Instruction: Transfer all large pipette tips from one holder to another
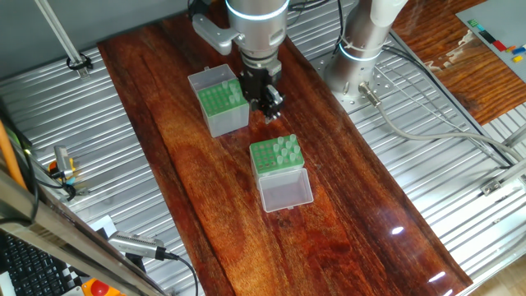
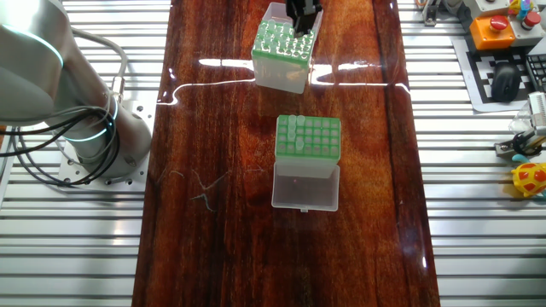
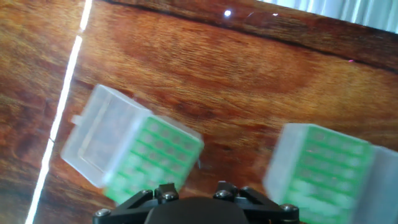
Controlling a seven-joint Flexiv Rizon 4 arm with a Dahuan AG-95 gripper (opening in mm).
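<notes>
Gripper (image 1: 269, 103) hovers at the edge of the clear-sided holder (image 1: 220, 100); jaws are partly open and hold nothing. Pipette tips (image 1: 285, 150) stand in the grey-sided holder (image 1: 276, 156), well apart from the jaws, lid (image 1: 284, 191) open.

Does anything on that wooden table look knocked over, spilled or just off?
Nothing stands out. Both green-topped boxes sit upright with lids open, no tips lie loose on the table, and the tool hangs by the farther box.

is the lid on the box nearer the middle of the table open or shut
Open. The lid is folded back flat on the table beside the box, leaving its green grid top and a few pipette tips uncovered.
</notes>
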